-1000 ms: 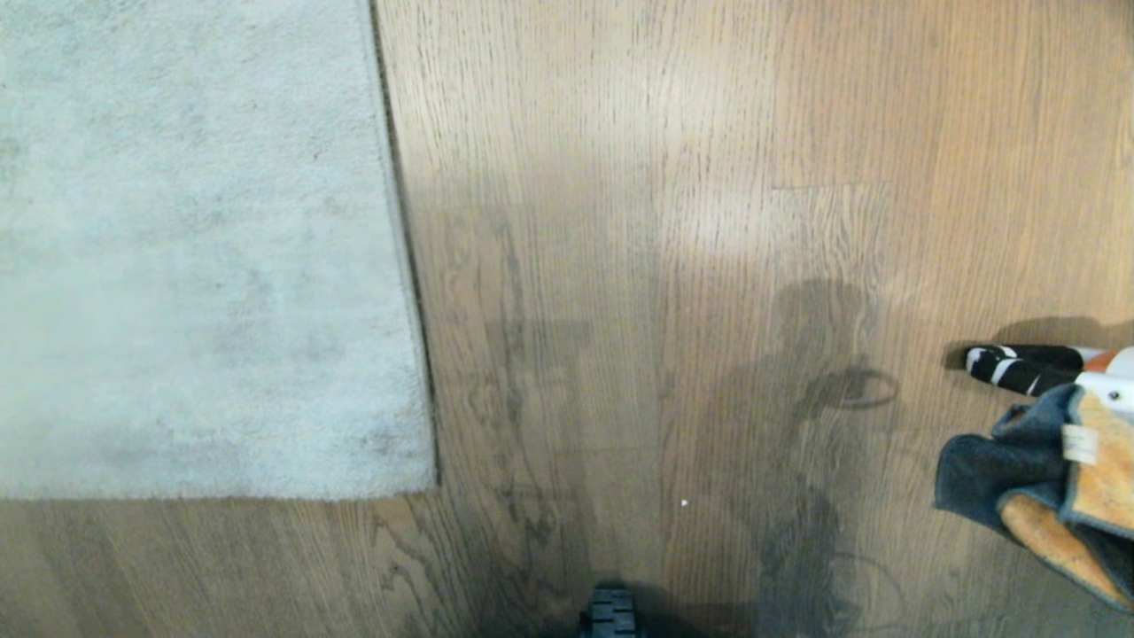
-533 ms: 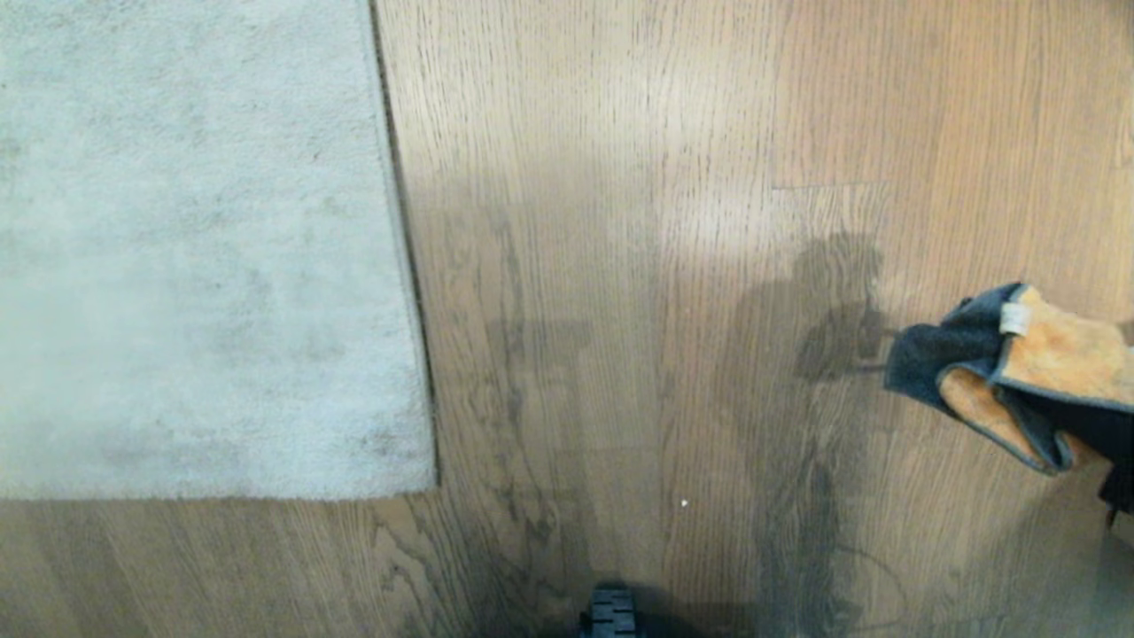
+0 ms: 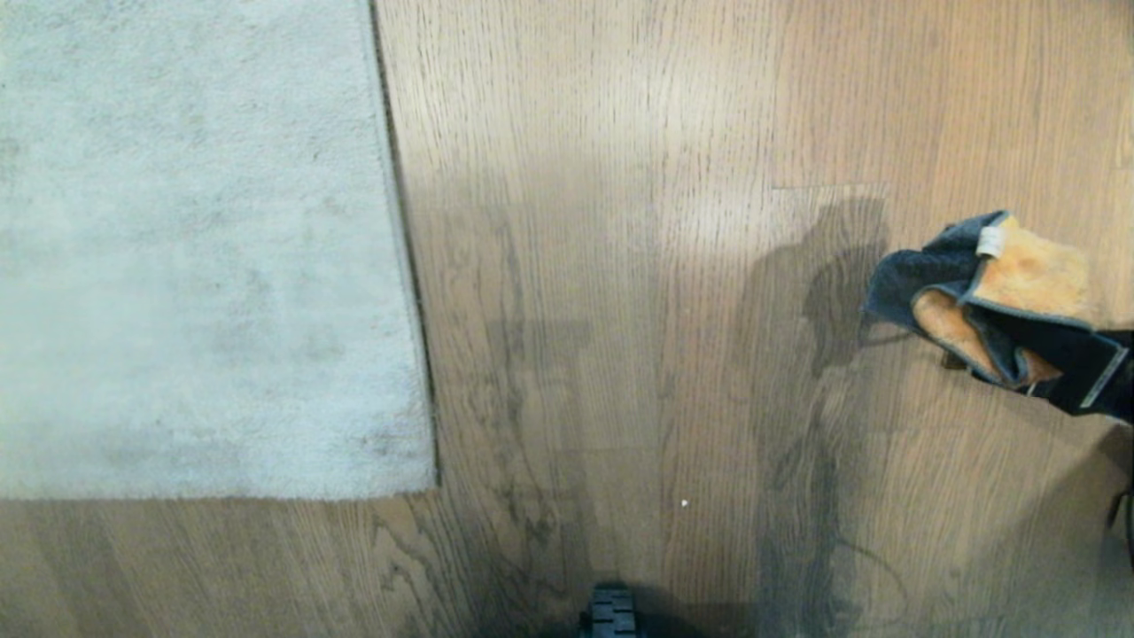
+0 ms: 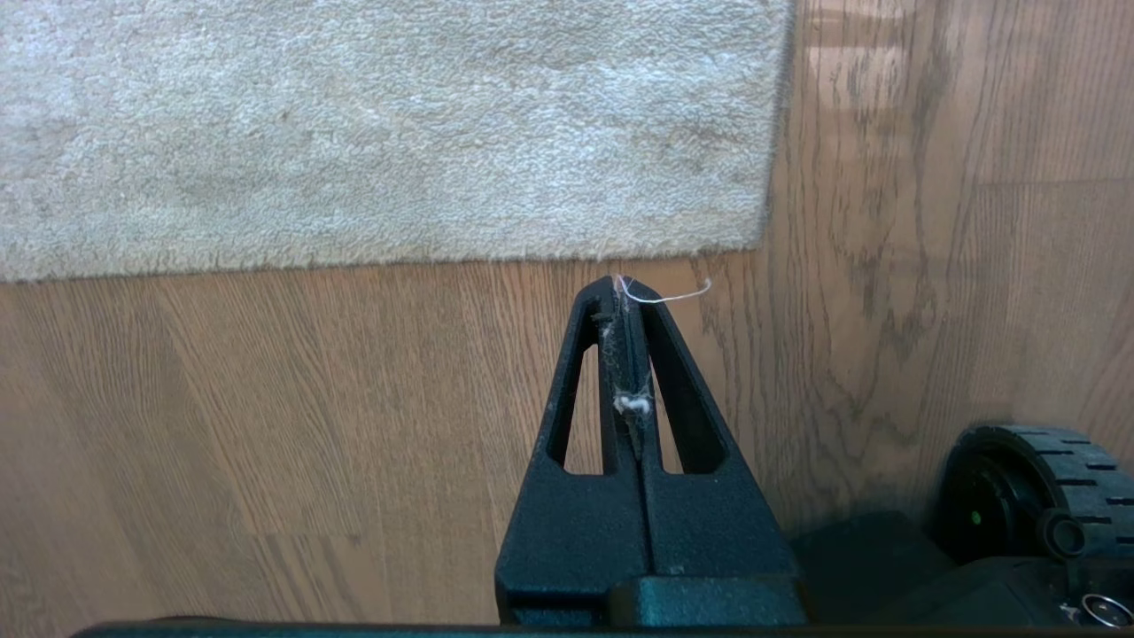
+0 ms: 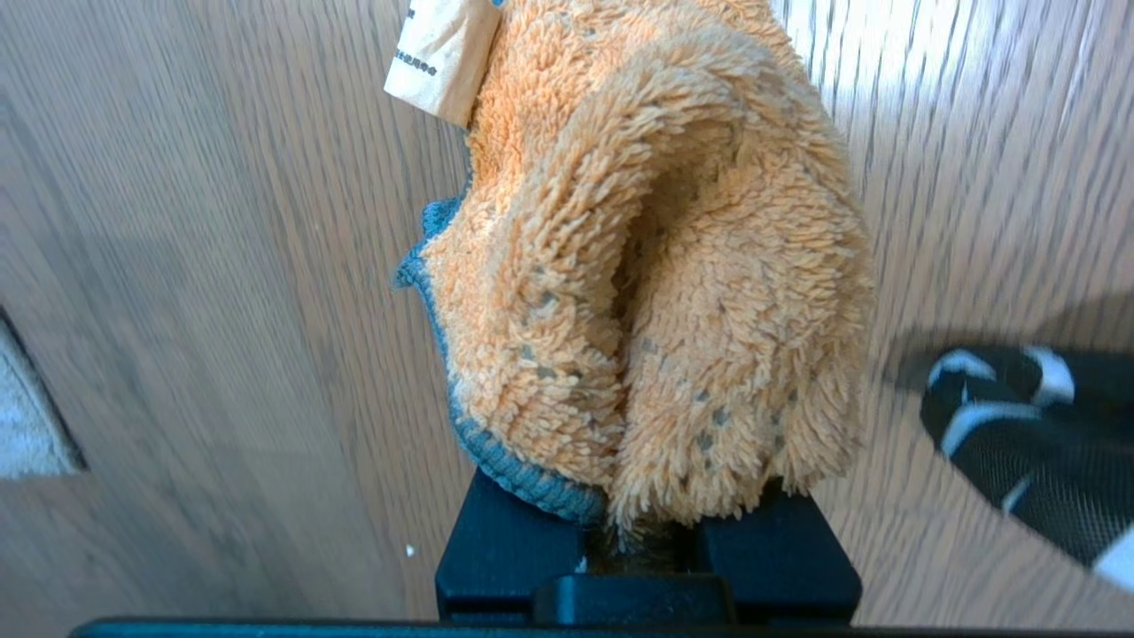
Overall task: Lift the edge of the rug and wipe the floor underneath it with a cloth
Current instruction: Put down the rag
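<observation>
A: Since the earlier frame the right gripper [image 3: 1019, 350] had carried the small soft cloth, orange-yellow on one face and dark grey on the other [image 3: 983, 283], up and further in from the right of the head view, and the black-and-white patterned thing it had been beside was out of that view.

B: And the grip?

A: Its jaws were narrowly closed on the cloth [image 5: 647, 292], bunched with the orange pile and the white tag [image 5: 440, 55] showing. It hung above the light brown wood-grain plank floor [image 3: 620, 221].

B: Where was the rug?

A: The straight border and square corner of the pale grey short-pile rug [image 3: 403, 266] lay flat, well apart from the cloth.

B: The other arm?

A: The left gripper [image 4: 627, 288] was pressed fully together, empty except for lint, near the rug's corner [image 4: 762, 239].
</observation>
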Robot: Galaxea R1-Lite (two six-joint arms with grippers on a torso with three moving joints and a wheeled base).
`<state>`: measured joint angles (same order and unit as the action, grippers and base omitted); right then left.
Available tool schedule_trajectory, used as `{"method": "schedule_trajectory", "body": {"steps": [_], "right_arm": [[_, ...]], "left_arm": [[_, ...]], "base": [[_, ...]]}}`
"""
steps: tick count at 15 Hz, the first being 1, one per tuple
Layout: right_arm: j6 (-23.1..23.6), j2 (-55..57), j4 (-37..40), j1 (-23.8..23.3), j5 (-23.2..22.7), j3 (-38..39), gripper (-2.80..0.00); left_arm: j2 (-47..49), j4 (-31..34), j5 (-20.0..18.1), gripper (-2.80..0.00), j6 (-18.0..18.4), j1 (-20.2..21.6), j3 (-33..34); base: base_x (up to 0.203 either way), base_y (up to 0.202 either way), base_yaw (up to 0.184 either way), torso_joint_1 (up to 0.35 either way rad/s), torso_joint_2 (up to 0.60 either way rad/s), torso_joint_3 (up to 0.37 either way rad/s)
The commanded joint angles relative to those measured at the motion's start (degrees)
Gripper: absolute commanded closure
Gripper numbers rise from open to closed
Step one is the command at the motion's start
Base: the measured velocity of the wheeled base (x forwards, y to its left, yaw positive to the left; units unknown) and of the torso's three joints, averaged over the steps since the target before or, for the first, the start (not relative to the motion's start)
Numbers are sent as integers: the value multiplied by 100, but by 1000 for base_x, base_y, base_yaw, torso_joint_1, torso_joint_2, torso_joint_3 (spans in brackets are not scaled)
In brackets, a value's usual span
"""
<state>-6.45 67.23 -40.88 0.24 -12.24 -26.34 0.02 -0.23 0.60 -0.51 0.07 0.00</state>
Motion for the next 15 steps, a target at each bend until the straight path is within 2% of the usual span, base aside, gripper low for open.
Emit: {"method": "schedule_trajectory", "body": {"steps": [1,5,12,15], "right_arm": [[5,169,-33,19,-11,-221,0],[-171,502,-344,20,-9,-507,0],[-303,1624,-2036,19,-12,-493,0],[-304,1785,-2258,20,-15,-495,0]], "left_arm": [[-2,-4,2,0,-2,-2,0],[-2,-4,2,0,-2,1,0],[-2,-4,2,0,-2,1,0],[-2,-4,2,0,-2,1,0]], "base": [[0,0,0,0,0,0],[0,0,0,0,0,0],[0,0,0,0,0,0],[0,0,0,0,0,0]]}}
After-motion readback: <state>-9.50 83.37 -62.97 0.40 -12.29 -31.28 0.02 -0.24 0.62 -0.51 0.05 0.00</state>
